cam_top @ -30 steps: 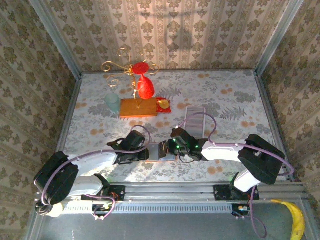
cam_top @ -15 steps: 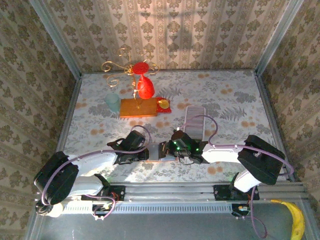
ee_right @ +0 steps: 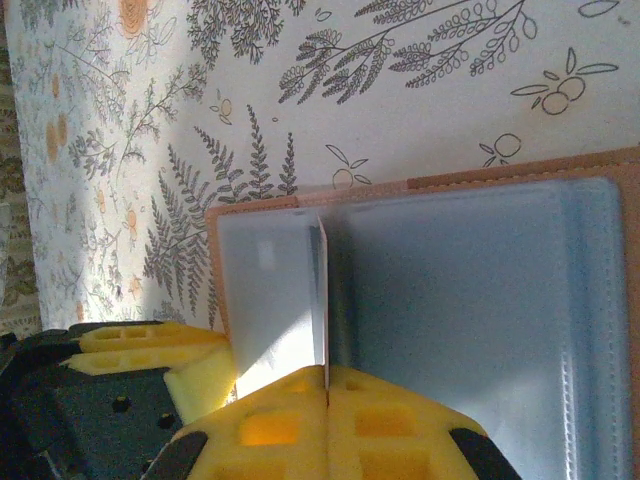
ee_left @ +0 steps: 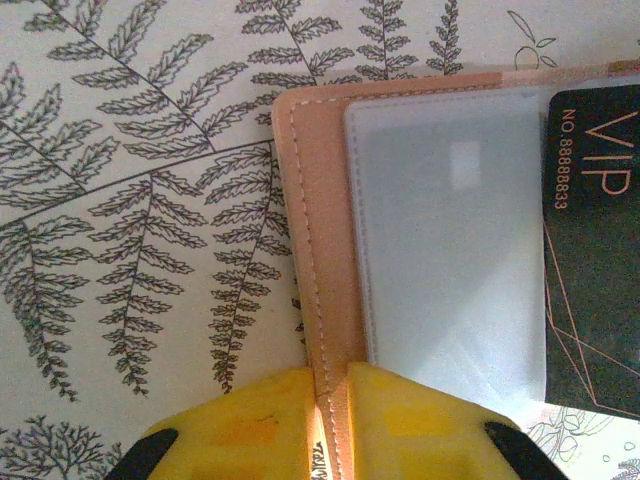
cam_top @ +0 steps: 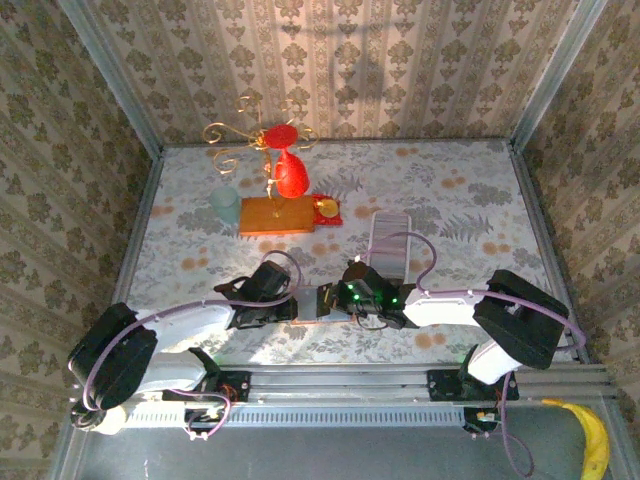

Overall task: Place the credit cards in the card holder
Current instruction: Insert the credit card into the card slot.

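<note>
Fern-print bench (cam_top: 450, 200), near edge: card holder (ee_left: 320, 250) lies open; left gripper (ee_left: 330, 420) clamped on its leather edge; right gripper (ee_right: 327, 400) pinched shut on one credit card (ee_right: 323, 290) (seen edge-on) above the clear sleeve (ee_right: 470, 300); insertion step, by my reading; next: align card edge with sleeve mouth.

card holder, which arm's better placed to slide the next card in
Right. The right hand is shut on a credit card, held edge-on at the card holder's clear pockets. The left hand is pinching the holder's leather edge, so it is likely best left steadying it.
</note>
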Action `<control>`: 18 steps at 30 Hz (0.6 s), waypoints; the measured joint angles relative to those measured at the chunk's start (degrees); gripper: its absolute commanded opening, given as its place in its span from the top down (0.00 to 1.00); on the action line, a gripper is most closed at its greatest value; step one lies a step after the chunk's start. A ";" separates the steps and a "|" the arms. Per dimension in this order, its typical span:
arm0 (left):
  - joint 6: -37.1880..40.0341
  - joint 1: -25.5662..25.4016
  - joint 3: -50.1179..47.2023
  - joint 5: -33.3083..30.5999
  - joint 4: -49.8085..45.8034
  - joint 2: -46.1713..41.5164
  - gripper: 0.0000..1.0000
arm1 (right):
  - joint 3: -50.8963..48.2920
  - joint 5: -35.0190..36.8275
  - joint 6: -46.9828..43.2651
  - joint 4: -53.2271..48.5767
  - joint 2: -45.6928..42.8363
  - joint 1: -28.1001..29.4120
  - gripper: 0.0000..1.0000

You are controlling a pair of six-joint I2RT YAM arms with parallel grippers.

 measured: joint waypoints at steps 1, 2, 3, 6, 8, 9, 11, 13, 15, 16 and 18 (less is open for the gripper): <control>0.00 0.00 0.00 0.00 0.00 0.00 0.83 | 0.00 -0.02 0.24 -0.11 0.00 0.04 1.00; 0.00 0.00 0.00 0.00 0.00 0.00 0.83 | 0.00 -0.22 0.39 -0.24 -0.02 0.11 1.00; 0.00 0.00 0.00 0.00 0.00 0.00 0.83 | 0.00 -0.24 0.50 -0.37 -0.02 0.11 1.00; 0.00 -0.02 0.00 0.00 0.00 0.00 0.83 | 0.00 -0.57 0.96 -0.44 -0.02 0.20 1.00; 0.00 -0.07 0.00 -0.02 0.00 0.00 0.83 | 0.00 -1.09 1.36 -0.44 -0.02 0.20 1.00; 0.00 -0.07 0.00 -0.04 0.00 0.00 0.83 | 0.00 -1.33 1.42 -0.42 -0.02 0.20 1.00; 0.00 -0.09 0.00 -0.04 0.02 0.00 0.84 | 0.00 -1.60 1.44 -0.42 0.00 0.20 1.00; 0.00 -0.11 0.00 -0.09 0.00 0.00 0.84 | 0.00 -1.77 1.44 -0.37 0.00 0.20 1.00; 0.00 -0.11 0.00 -0.15 0.00 0.00 0.84 | 0.00 -1.97 1.44 -0.31 0.00 0.20 1.00; 0.00 -0.11 0.00 -0.17 0.00 0.00 0.84 | 0.00 -2.01 1.44 -0.22 0.00 0.20 1.00; 0.00 -0.11 0.00 -0.20 0.00 0.00 0.84 | 0.00 -2.19 1.44 0.02 0.00 0.20 1.00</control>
